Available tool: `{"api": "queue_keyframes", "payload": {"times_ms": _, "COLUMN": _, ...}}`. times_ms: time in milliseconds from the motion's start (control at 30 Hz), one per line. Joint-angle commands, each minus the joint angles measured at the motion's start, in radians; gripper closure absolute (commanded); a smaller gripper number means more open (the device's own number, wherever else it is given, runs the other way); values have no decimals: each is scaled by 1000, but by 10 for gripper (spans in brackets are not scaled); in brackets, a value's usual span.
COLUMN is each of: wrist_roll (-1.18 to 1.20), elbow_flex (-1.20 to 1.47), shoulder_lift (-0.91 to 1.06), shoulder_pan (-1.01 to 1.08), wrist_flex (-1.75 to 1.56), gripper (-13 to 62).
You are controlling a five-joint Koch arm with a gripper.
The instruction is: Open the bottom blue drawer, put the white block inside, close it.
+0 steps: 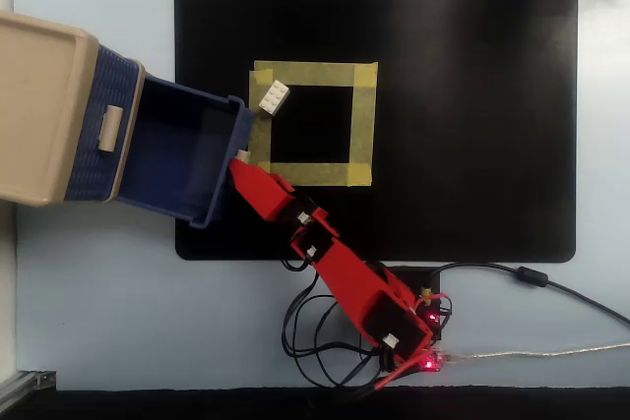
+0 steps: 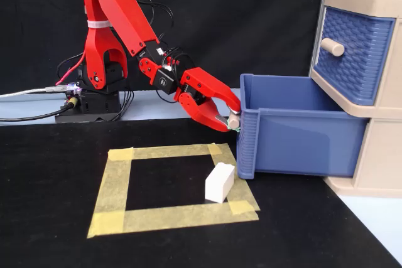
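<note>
The bottom drawer [image 2: 295, 133] sticks way out of the cabinet [image 2: 377, 155], open on top, and the red gripper [image 2: 231, 120] is pinching its little handle [image 2: 233, 119] at the front. The white block [image 2: 220, 182] sits on the tape square [image 2: 113, 183], just beside the drawer's front corner, on the black mat [image 1: 472, 125].
</note>
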Motion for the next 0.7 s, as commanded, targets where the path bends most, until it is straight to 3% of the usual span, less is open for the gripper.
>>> {"api": "queue_keyframes", "payload": {"times_ms": 0, "wrist_roll": 48, "elbow_flex": -60, "shoulder_lift": 107, "shoulder_pan": -15, "wrist_flex": 195, "gripper": 158}}
{"api": "queue_keyframes", "payload": {"times_ms": 133, "wrist_roll": 190, "elbow_flex": -356, "shoulder_lift": 284, "shoulder_pan": 31, "wrist_flex": 937, "gripper": 160}}
{"api": "queue_keyframes", "payload": {"times_ms": 267, "wrist_roll": 370, "elbow_flex": -864, "shoulder_lift": 137, "shoulder_pan": 181, "wrist_flex": 1519, "gripper": 160}}
{"api": "queue_keyframes", "payload": {"times_ms": 500, "wrist_roll": 433, "elbow_flex": -1454, "shoulder_lift": -325, "shoulder_pan": 348, "wrist_flex": 1664, "gripper": 160}}
{"api": "queue_keyframes", "payload": {"times_ms": 667, "wrist_roll": 439, "elbow_flex": -1612, "shoulder_lift": -512, "shoulder_pan": 373, "wrist_flex": 1674, "gripper": 159}}
